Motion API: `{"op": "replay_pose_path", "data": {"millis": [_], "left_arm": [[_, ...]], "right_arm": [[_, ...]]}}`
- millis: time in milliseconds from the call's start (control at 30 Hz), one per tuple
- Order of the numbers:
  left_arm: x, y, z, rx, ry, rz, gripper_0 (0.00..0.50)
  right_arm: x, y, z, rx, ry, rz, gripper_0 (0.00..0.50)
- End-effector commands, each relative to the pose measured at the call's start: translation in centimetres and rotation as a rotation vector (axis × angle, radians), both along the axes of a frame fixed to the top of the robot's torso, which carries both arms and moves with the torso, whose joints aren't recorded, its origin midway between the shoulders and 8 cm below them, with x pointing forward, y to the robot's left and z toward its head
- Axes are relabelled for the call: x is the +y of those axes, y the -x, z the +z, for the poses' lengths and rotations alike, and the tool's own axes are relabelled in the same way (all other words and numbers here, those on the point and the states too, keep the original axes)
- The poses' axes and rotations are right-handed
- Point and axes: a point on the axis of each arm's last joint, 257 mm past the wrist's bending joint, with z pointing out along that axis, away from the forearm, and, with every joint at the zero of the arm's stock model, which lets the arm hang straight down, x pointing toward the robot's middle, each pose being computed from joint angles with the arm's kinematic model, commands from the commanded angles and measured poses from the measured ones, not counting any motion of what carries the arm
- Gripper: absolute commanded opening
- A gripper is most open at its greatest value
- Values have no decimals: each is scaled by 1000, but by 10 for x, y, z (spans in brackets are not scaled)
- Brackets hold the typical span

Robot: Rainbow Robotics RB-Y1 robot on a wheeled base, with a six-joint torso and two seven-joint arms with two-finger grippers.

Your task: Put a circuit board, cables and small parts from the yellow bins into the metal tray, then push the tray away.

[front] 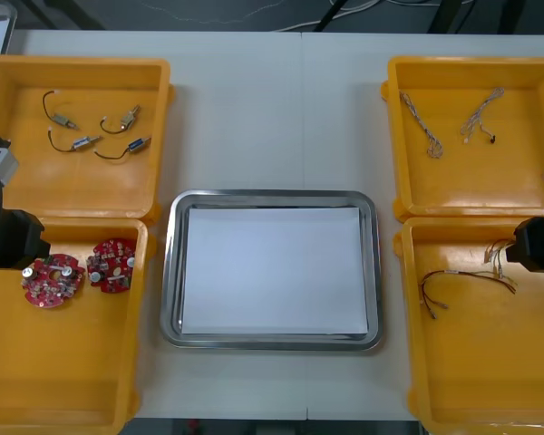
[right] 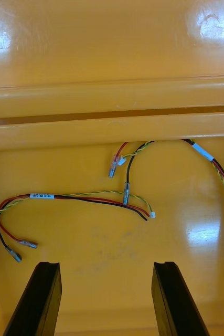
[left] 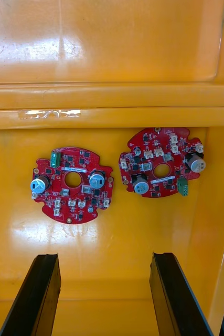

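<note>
Tray: the metal tray [front: 272,197], white inside, lies at the table's centre between the yellow bins.
Circuit boards: two round red boards, one circuit board [front: 51,279] just beside the second board [front: 111,265], lie flat in the left near bin [front: 63,381], at 9 o'clock from the tray.
Left gripper: the left gripper [left: 102,257] hangs over that bin, released, fingers wide apart and holding nothing; both boards lie just beyond its fingertips.
Red and yellow cables: the red and yellow cables [front: 467,281] sprawl loosely in the right near bin [front: 490,362], at 3 o'clock from the tray.
Right gripper: the right gripper [right: 105,265] hangs over that bin, released, fingers wide apart; the cables lie beyond its tips, untouched.
Small parts: four small metal parts [front: 83,141], each on a short black cable, lie in the left far bin [front: 91,186], at 10 o'clock.
Twisted cables: two twisted cables [front: 423,129] lie in the right far bin [front: 490,181], at 2 o'clock.
</note>
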Motion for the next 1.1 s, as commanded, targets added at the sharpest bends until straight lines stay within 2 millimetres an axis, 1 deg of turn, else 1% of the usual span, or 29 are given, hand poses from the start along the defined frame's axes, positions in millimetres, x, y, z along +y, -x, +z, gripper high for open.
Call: {"op": "replay_pose_path", "data": {"millis": [33,1100], "left_arm": [[14,4,10,-6,-77,-57,500],[14,4,10,-6,-77,-57,500]], "right_arm": [[-3,2,4,-12,-1,-3,500],[-3,2,4,-12,-1,-3,500]]}}
